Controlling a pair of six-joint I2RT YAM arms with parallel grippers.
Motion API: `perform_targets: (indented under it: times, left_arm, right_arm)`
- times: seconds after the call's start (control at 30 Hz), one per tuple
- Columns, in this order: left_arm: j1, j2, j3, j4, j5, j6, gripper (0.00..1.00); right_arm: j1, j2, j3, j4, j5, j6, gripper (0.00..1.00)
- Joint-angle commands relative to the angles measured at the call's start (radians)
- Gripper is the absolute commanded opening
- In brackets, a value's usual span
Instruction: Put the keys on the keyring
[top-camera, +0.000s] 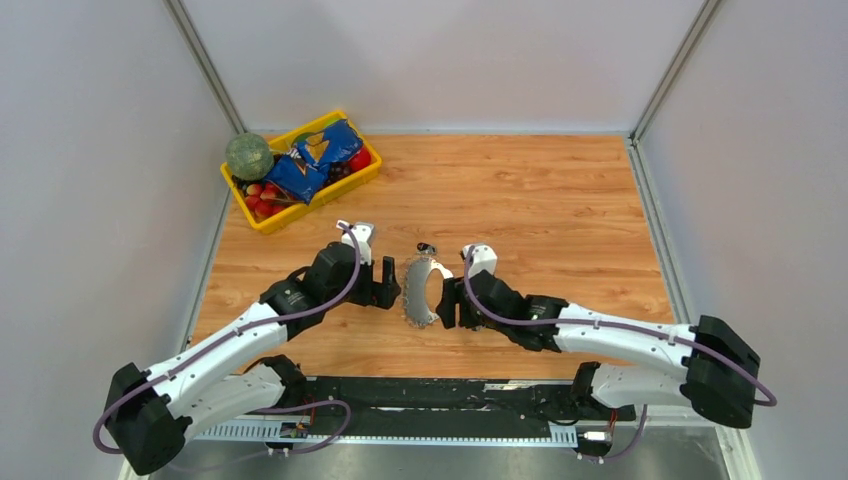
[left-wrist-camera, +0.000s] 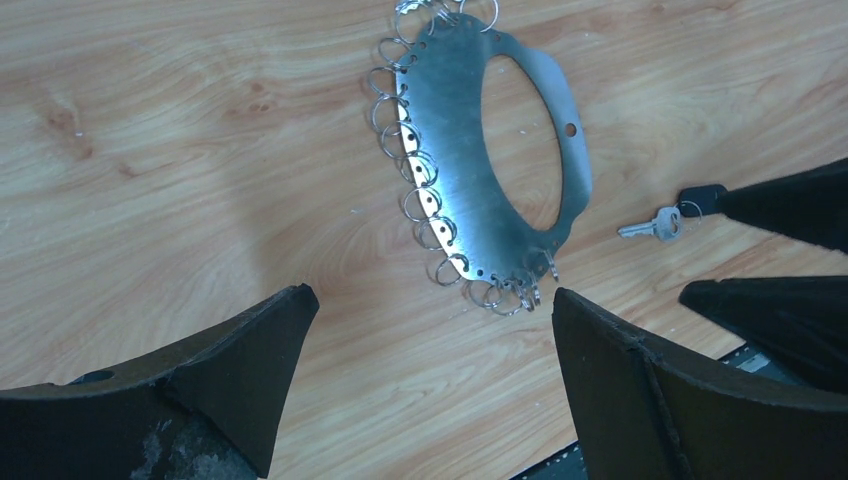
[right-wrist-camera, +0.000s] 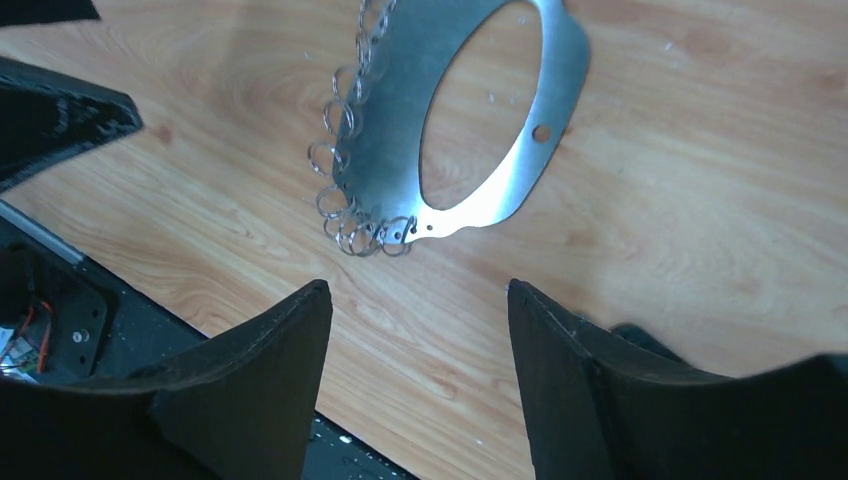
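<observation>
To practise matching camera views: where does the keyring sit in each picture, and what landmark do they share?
Top external: keyring mid-table, between left pincer and right pincer.
Left wrist: keyring upper centre, beyond the open pincer tips.
Right wrist: keyring top centre, cut by the upper edge.
Shared landmark: the fringe of small rings along one side of it.

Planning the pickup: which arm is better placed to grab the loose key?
Probably the right arm: the key lies just off its jaws; the left arm faces the keyring instead.
</observation>
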Motion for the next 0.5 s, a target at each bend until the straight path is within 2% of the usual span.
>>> perform_targets:
  times: [0.0,0.23,0.47]
  left_arm:
    - [-0.004,-0.034,-0.01,-0.043,-0.024,-0.026,1.0]
    - [-0.004,-0.093,-0.042,-0.064,-0.066,-0.043,1.0]
    - [-0.004,-0.136,-0.069,-0.056,-0.1,-0.058,1.0]
  right_arm:
    - [0.082,0.097,0.054,-0.011,0.122,0.139,0.67]
    - [0.157,0.262,0.127,-0.037,0.221,0.307,0.6]
    - [0.183,0.388,0.222,-0.049,0.264,0.363,0.5]
